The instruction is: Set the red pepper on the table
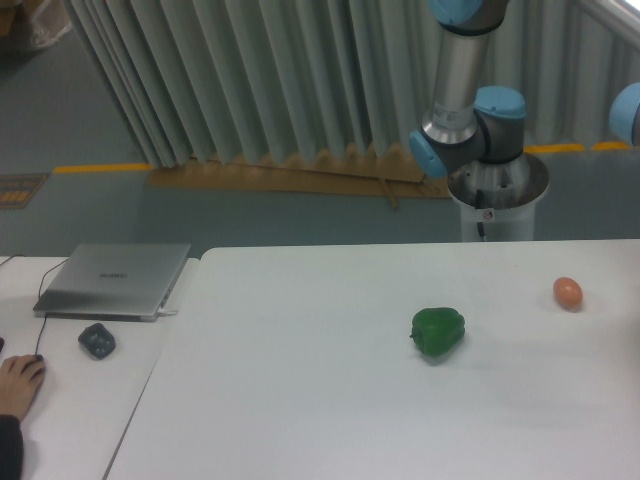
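Note:
The red pepper is not in view. The large white table point(300, 400) fills the lower part of the camera view. On it lie a green bell pepper point(438, 332) right of centre and a small orange egg-shaped thing point(568, 292) near the right edge. Only the arm's base and lower joints point(470, 140) show behind the table's far edge. The arm runs up out of the top of the frame. The gripper is out of view.
A narrower white desk point(70, 400) adjoins the table on the left, with a closed grey laptop point(115, 280), a dark mouse point(97, 341) and a person's hand point(18, 385) at its left edge. A folded curtain wall point(250, 80) stands behind.

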Tool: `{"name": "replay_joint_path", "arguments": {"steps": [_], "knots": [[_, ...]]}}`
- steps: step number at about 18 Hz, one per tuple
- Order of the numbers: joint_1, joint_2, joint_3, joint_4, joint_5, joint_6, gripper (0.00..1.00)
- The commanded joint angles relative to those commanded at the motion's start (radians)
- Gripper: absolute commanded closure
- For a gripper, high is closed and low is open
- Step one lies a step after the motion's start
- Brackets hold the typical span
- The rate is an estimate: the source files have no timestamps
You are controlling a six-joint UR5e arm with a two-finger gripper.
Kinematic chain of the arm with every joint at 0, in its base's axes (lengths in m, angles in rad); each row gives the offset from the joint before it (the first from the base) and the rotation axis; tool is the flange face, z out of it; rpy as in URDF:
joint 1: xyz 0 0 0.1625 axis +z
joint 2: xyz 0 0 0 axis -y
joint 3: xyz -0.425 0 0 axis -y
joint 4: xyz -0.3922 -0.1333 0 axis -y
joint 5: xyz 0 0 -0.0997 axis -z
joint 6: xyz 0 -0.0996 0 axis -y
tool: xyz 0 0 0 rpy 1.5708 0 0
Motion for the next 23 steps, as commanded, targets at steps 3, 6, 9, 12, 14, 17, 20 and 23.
{"name": "replay_joint_path", "arguments": {"steps": [3,6,9,12,14,17,20,23], "knots": [[-0.002,0.0,0.0,0.0,0.0,0.0,0.0],[-0.001,0.0,0.0,0.0,0.0,0.0,0.0],[0.002,0.002,0.0,0.0,0.0,0.0,0.0],[0.002,0.002,0.0,0.0,0.001,0.0,0.0],[0.0,0.006,0.0,0.0,0.0,0.0,0.0],[-0.005,0.017,0.0,0.0,0.001,0.006,0.0],[0.003,0.018,-0.001,0.003,0.0,0.009,0.0],[0.002,0.018,-0.001,0.014,-0.002,0.011,0.0]]}}
